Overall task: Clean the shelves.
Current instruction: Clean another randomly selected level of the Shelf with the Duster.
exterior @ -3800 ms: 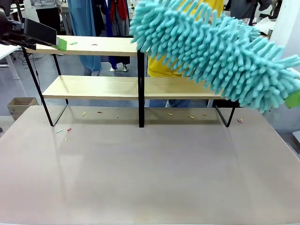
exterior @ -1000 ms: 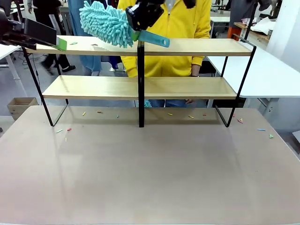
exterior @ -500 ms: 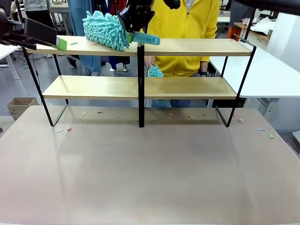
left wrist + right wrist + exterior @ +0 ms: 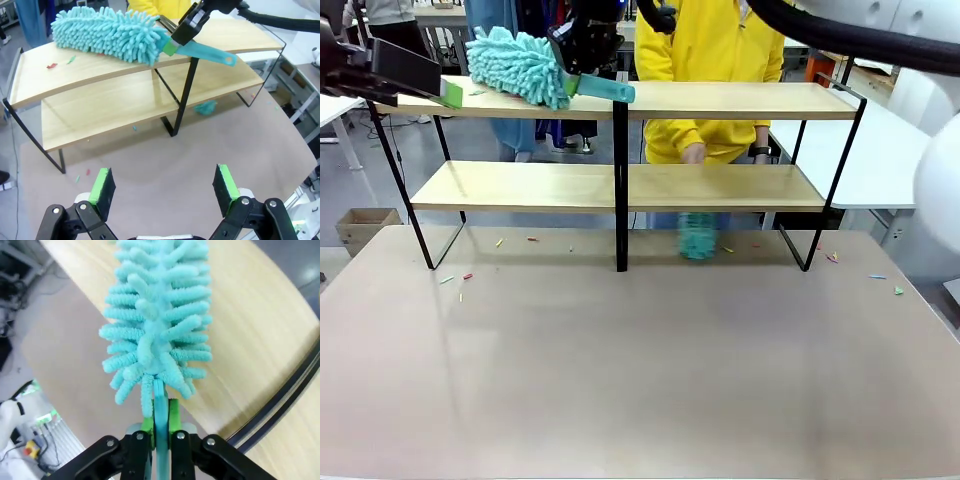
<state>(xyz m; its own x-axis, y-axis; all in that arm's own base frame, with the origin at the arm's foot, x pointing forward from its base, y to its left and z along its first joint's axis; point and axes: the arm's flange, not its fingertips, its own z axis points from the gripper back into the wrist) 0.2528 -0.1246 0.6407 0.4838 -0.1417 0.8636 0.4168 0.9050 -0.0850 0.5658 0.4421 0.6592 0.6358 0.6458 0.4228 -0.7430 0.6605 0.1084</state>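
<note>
Duster on shelves, top board — left half.

No writing, label, brand or number is legible on anything here (shelves included).

shelves: light wood boards with faint grain, thin black frame, black centre post. duster: turquoise all over, shaggy noodle pile; handle flat teal. right gripper: black body, bright green pads. left gripper: same black, same green pads. person's top: solid yellow. small tuft under the lower board: same turquoise, blurred. table: plain matte grey-beige. scraps on it: red, green, yellow bits. side table: white. box: brown cardboard.
</note>
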